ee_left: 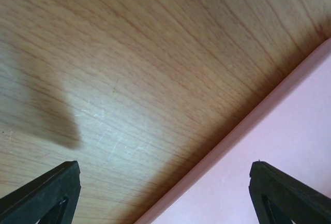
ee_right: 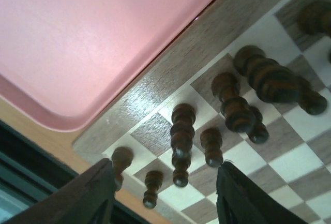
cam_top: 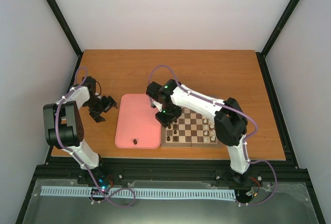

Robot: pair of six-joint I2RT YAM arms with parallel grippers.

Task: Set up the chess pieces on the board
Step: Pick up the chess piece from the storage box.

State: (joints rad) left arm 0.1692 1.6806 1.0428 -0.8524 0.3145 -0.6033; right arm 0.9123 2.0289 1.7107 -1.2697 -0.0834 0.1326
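The board [cam_top: 192, 143] lies on the worktop [cam_top: 207, 74] right of centre, near its front edge; a pink tray [cam_top: 135, 111] lies just beside the board's left side. The dark chess pieces [cam_top: 175, 129] stand upright in the board's left columns, some taller and some shorter; I cannot count them from above. One lone dark piece [cam_top: 135, 142] sits apart on the tray, near its front edge. Cream pieces [cam_top: 209, 129] stand along the board's right side.

The right tool [cam_top: 166, 119] hangs over the board's left part, above the dark chessmen; its fingers [ee_right: 93, 195] are spread apart with nothing gripped; in the right wrist view the pieces stand below the gap, and the tray's rounded corner shows beyond the board's brown border.

The left tool [cam_top: 107, 104] is off to the left of the tray, well apart from the board; its jaws stand wide and hold nothing; in its wrist view one fingertip sits over bare wood and the other over the tray's pink surface.
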